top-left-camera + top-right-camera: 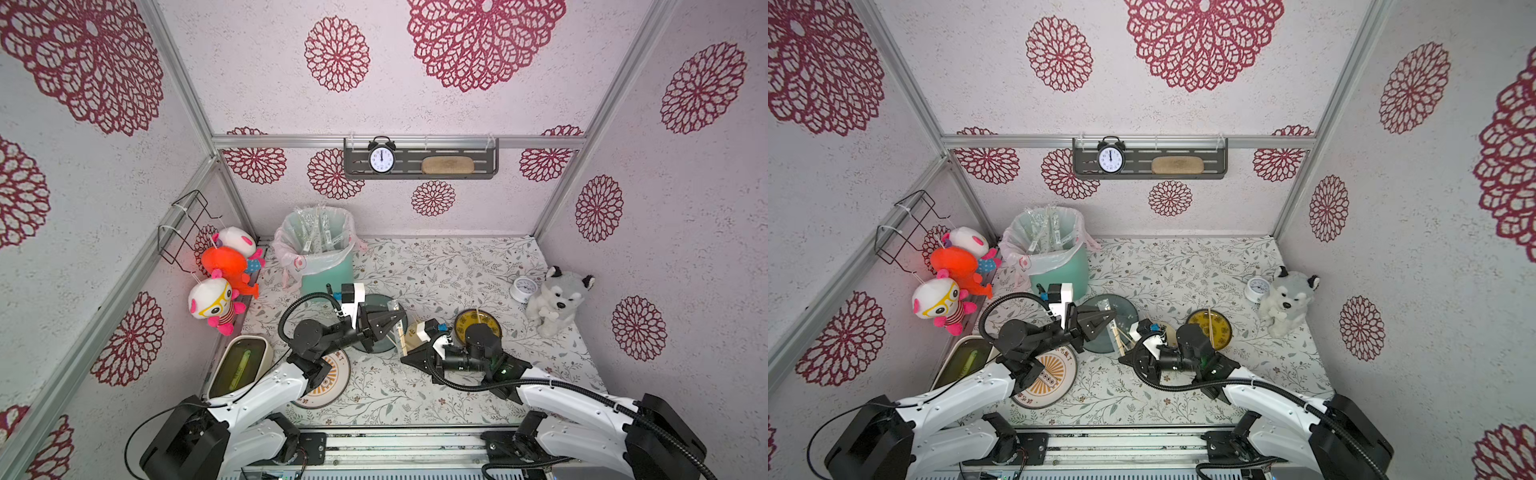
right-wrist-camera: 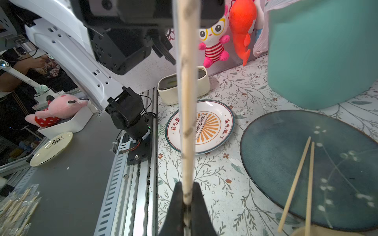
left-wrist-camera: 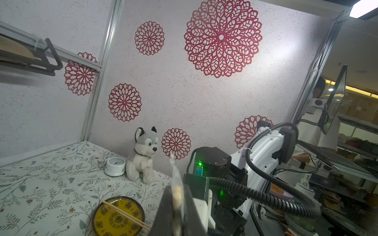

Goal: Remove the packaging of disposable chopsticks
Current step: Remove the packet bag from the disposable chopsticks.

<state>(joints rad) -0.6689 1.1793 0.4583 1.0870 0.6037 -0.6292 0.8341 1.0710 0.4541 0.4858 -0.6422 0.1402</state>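
Right tool (image 2: 187,190) sits closest to its wrist camera: black fingers pinched tight on one end of the wrapped chopsticks (image 2: 187,102), which span the gap to the left tool (image 3: 177,189). Left tool is likewise closed, clamped on the far end through the packaging (image 3: 173,165), whose clear crinkled tip pokes out past the fingers. The pair is held off the table (image 1: 436,274), which is covered in a leaf-and-flower print cloth. The room is an aluminium-framed booth with white textured walls and red rosettes. On the back wall hangs a grey shelf (image 1: 478,172) carrying an alarm clock (image 1: 381,158). In the far left corner stands a teal bin (image 1: 328,278) with a pink-tinted liner, discarded sleeves (image 1: 318,235) inside. A dark plate (image 2: 286,132) lies under the held pair and bears an unwrapped pair (image 2: 296,179). A yellow dish (image 3: 122,206) carries a second unwrapped pair (image 3: 124,214). A sunburst plate (image 2: 214,110) and a cream container (image 2: 202,85) lie near the left arm's base. A husky plush (image 3: 144,153) and a small white clock (image 3: 115,166) sit by the right wall. In both top views the left arm covers part of the dark plate and the sunburst plate, and the right arm overlaps the yellow dish.
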